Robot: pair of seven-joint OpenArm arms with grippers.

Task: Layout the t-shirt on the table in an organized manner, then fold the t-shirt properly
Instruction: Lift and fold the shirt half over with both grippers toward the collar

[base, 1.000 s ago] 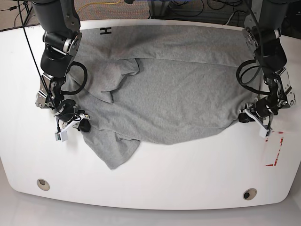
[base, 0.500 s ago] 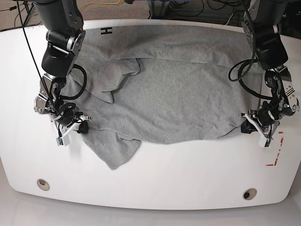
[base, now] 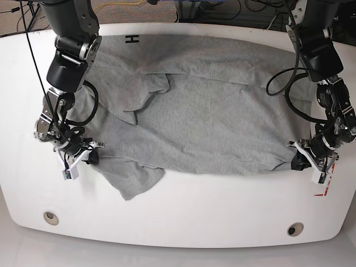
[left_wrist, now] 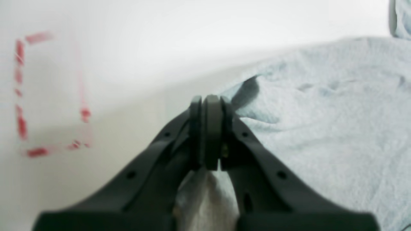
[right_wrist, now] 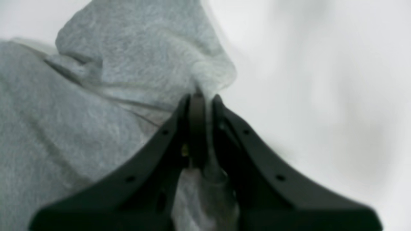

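The grey t-shirt (base: pixel 206 111) lies spread across the white table (base: pixel 183 222), rumpled at its upper left, with a flap hanging toward the front left. At the shirt's right front corner my left gripper (base: pixel 297 159) is shut on the t-shirt; the left wrist view shows cloth (left_wrist: pixel 321 122) pinched between the closed fingers (left_wrist: pixel 207 128). My right gripper (base: pixel 89 157) is shut on the t-shirt's left edge; in the right wrist view a bunch of fabric (right_wrist: pixel 144 64) rises from the closed fingertips (right_wrist: pixel 196 122). Black lettering (base: pixel 131 38) peeks out at the far left corner.
A red-outlined rectangle mark (base: pixel 327 181) sits just right of my left gripper, also visible as red dashes (left_wrist: pixel 22 96) in the left wrist view. Two round grommet holes (base: pixel 50 217) (base: pixel 295 229) lie near the front edge. Cables hang beside both arms.
Both grippers have moved toward the table's front and slightly outward, dragging the shirt's front edge with them. The cloth lies flatter and stretched wider than a second ago.
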